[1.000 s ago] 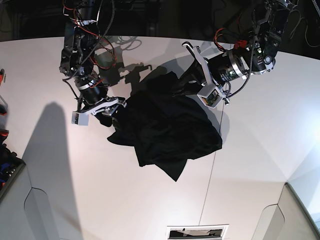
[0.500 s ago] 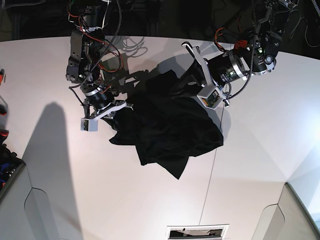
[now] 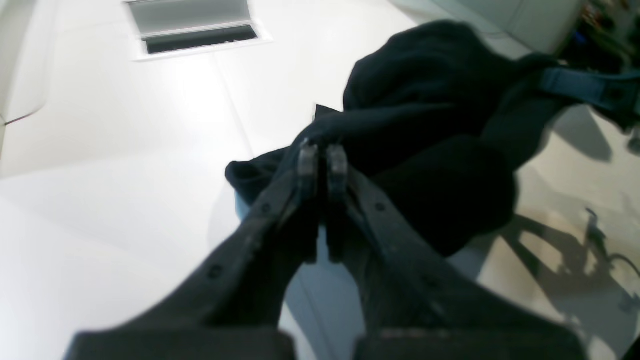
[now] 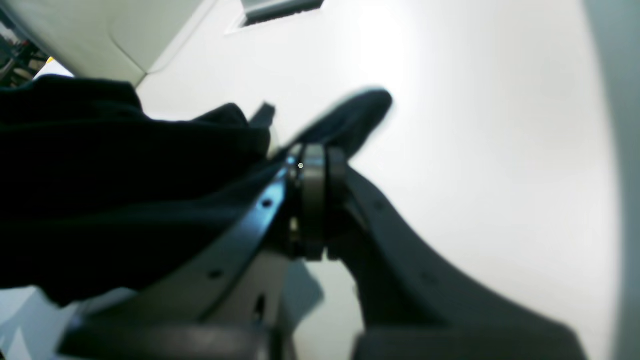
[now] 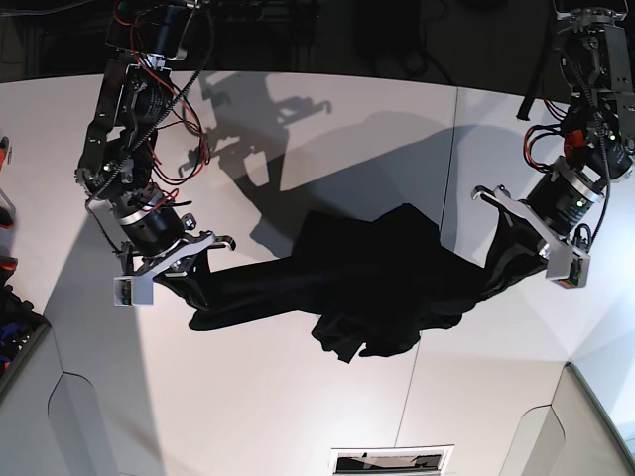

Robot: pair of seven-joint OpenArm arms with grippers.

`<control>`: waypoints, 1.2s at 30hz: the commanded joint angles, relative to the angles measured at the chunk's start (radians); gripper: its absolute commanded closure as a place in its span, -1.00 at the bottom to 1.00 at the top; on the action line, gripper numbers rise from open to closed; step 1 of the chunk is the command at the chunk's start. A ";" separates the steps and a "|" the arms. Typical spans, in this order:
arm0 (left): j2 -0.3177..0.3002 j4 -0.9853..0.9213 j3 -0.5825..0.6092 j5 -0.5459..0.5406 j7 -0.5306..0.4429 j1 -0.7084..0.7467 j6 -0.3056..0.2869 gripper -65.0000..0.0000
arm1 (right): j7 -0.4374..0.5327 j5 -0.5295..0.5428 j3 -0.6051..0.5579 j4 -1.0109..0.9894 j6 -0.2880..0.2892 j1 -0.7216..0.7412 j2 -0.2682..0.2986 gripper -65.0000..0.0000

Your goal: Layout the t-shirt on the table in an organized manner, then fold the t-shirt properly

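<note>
The black t-shirt (image 5: 367, 278) hangs stretched between my two grippers above the white table (image 5: 298, 397), sagging in a bunched fold at its middle. On the base view's right, my left gripper (image 5: 499, 220) is shut on one end of the cloth. In the left wrist view its fingertips (image 3: 322, 155) pinch dark fabric (image 3: 440, 125). On the base view's left, my right gripper (image 5: 201, 248) is shut on the other end. The right wrist view shows its pads (image 4: 315, 165) pressed together on the t-shirt (image 4: 115, 175). No graphic shows.
A thin dark seam (image 5: 429, 297) runs across the table. A slotted vent (image 5: 392, 459) sits at the near edge, with grey panels (image 5: 595, 426) at the near corners. Coloured items (image 5: 8, 288) lie at the far left edge. Arm shadows fall on the back of the table.
My right gripper has shut on the t-shirt's edge. Both arms have moved apart and lifted, pulling the crumpled heap into a long stretched band.
</note>
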 commanded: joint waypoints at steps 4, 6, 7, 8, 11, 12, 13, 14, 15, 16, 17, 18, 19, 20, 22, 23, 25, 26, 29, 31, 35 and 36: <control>-0.031 0.020 -0.084 -0.073 -0.028 -0.029 0.000 0.87 | -0.026 0.043 0.004 0.085 0.007 0.018 0.013 1.00; -0.038 0.020 -0.119 -0.080 -0.027 -0.042 0.000 0.68 | -0.034 0.051 0.008 0.111 0.007 0.018 0.013 1.00; -0.044 0.020 -0.134 -0.087 -0.027 -0.052 0.000 0.60 | -0.034 0.054 0.009 0.121 0.007 0.018 0.013 1.00; -0.052 0.020 -0.148 -0.087 -0.027 -0.063 0.000 0.54 | -0.034 0.054 0.010 0.132 0.008 0.018 0.013 1.00; -0.088 0.020 -0.187 -0.087 -0.027 -0.098 0.000 0.36 | -0.055 0.054 0.019 0.174 0.007 0.018 0.013 1.00; -0.103 0.020 -0.197 -0.087 -0.027 -0.110 0.000 0.29 | -0.064 0.054 0.026 0.188 0.007 0.018 0.013 1.00; -0.119 0.020 -0.205 -0.094 -0.027 -0.121 0.000 0.23 | -0.070 0.054 0.036 0.198 0.007 0.018 0.013 1.00; -0.136 0.020 -0.209 -0.111 -0.027 -0.131 0.000 0.21 | -0.071 0.054 0.048 0.205 0.007 0.018 0.013 1.00; -0.150 0.020 -0.208 -0.128 -0.023 -0.140 0.000 0.21 | -0.071 0.055 0.062 0.206 0.007 0.018 0.013 1.00; -0.160 0.020 -0.208 -0.142 -0.008 -0.147 0.000 0.21 | -0.072 0.055 0.078 0.206 0.006 0.018 0.013 1.00; -0.165 0.020 -0.208 -0.161 0.018 -0.151 0.000 0.21 | -0.075 0.058 0.095 0.206 0.004 0.016 0.013 1.00; -0.166 0.020 -0.208 -0.177 0.042 -0.151 0.000 0.21 | -0.078 0.069 0.114 0.206 0.004 0.013 0.013 1.00; -0.165 0.020 -0.208 -0.190 0.068 -0.150 0.000 0.21 | -0.081 0.078 0.135 0.206 0.004 0.010 0.013 1.00; -0.163 0.020 -0.204 -0.203 0.094 -0.147 0.000 0.21 | -0.081 0.089 0.156 0.206 0.004 0.006 0.013 1.00; -0.156 0.020 -0.197 -0.222 0.114 -0.133 -0.005 0.21 | -0.082 0.119 0.197 0.206 0.004 -0.008 0.013 1.00; -0.151 0.020 -0.190 -0.235 0.114 -0.122 -0.014 0.21 | -0.082 0.131 0.213 0.206 0.004 -0.019 0.013 1.00; -0.137 0.020 -0.162 -0.270 0.115 -0.105 -0.063 0.21 | -0.087 0.140 0.236 0.206 0.004 -0.042 0.013 1.00; -0.128 0.020 -0.135 -0.283 0.115 -0.100 -0.089 0.21 | -0.089 0.141 0.242 0.206 0.004 -0.055 0.014 1.00; -0.100 0.020 0.004 -0.246 0.106 -0.101 -0.113 0.21 | -0.100 0.140 0.243 0.205 0.004 -0.102 0.016 1.00; -0.076 0.020 0.114 -0.152 0.083 -0.101 -0.113 0.21 | -0.100 0.140 0.243 0.205 0.005 -0.136 0.015 1.00; -0.026 0.017 0.321 0.098 -0.011 -0.101 -0.085 0.21 | -0.100 0.140 0.244 0.205 0.005 -0.186 0.015 1.00; -0.016 0.014 0.362 0.148 -0.038 -0.105 -0.056 0.21 | -0.102 0.139 0.244 0.205 0.005 -0.192 0.015 1.00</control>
